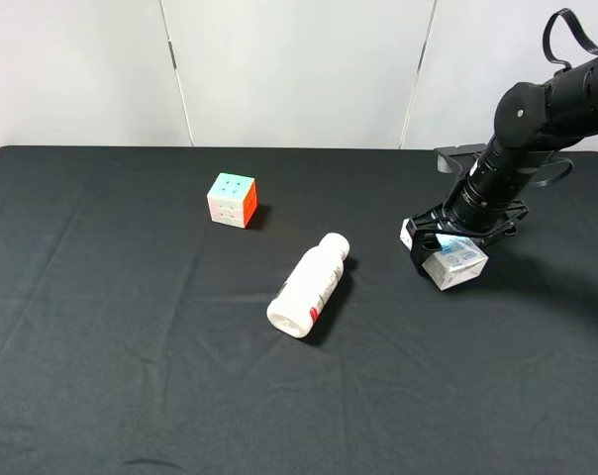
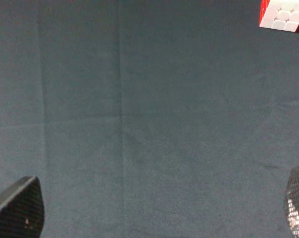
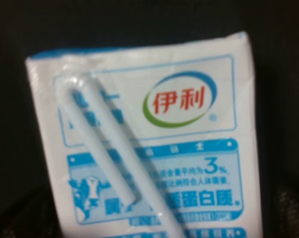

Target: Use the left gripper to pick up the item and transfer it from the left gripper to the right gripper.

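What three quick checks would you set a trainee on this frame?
1. True or false: the white bottle lies on its side on the black cloth.
2. Fill in: in the left wrist view, the only object seen beyond the left gripper, whose jaws stand wide apart, is the ___.
3. Choose: the carton sits closest to A the bottle, B the cloth's left edge, C the right gripper.

Key: 1 true; 2 puzzle cube; 3 C.
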